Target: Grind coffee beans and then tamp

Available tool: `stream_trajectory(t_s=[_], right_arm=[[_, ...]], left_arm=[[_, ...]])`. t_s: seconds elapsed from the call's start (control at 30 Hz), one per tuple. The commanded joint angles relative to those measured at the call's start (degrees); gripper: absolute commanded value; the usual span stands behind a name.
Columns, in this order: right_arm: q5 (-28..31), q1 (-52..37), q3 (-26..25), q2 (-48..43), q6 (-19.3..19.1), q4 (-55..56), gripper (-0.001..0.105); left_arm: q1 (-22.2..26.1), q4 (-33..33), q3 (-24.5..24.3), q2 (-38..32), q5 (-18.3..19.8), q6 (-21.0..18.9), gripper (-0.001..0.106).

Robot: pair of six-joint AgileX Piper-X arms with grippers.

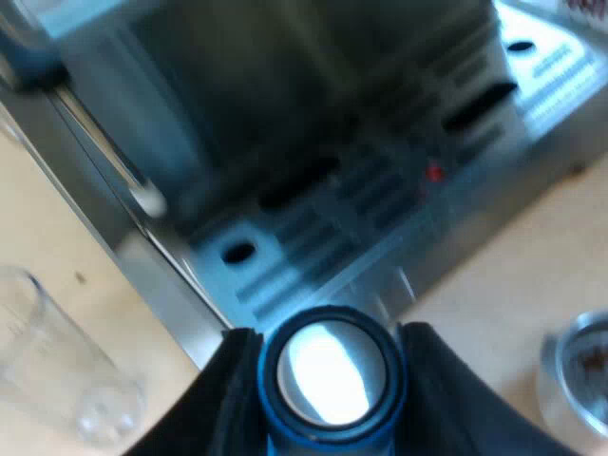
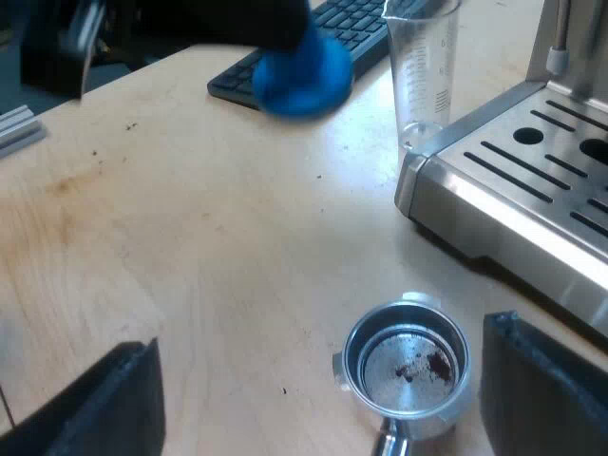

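Right wrist view: one holder (image 2: 367,334), one tamper (image 2: 302,74), one measuring glass (image 2: 423,66).

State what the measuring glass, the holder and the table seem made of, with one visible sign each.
Measuring glass: clear, see-through, with printed scale marks; it could be glass or plastic, the look leaves that open.
Holder: polished metal, with bright reflections on its rim.
Table: pale wood with a matt finish; grain lines show.
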Motion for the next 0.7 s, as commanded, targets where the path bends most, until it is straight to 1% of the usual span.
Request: stream_trajectory(t_s=[0.03,0.1,0.17,0.27,0.4,0.47,0.7], right_arm=[[-0.07,-0.02,-0.14,1.95,-0.89,-2.95,0.070],[-0.07,-0.02,-0.14,3.31,-0.89,-4.68,0.070],[-0.07,-0.02,-0.14,5.31,-0.89,-6.08,0.070],[-0.07,-0.02,-0.14,7.12,-0.89,-6.71,0.070],[-0.07,-0.02,-0.14,9.38,-0.74,-7.68,0.070],[-0.07,-0.02,-0.14,10.79,-0.74,-8.15,0.070],[-0.07,-0.02,-0.14,13.38,-0.74,-10.53,0.070]], left_arm=[[0.16,-0.31,1.90,-0.15,0.77,0.31,0.001],[0.16,-0.84,3.10,0.36,0.77,0.31,0.001],[0.16,-3.20,4.65,1.47,0.77,0.31,0.001],[0.16,-5.73,5.51,3.36,1.15,0.31,0.001],[0.16,-8.03,5.51,6.59,1.16,0.41,0.001],[0.16,-10.75,5.51,9.48,1.16,0.58,0.001],[0.16,-15.79,5.51,17.59,1.16,0.58,0.001]])
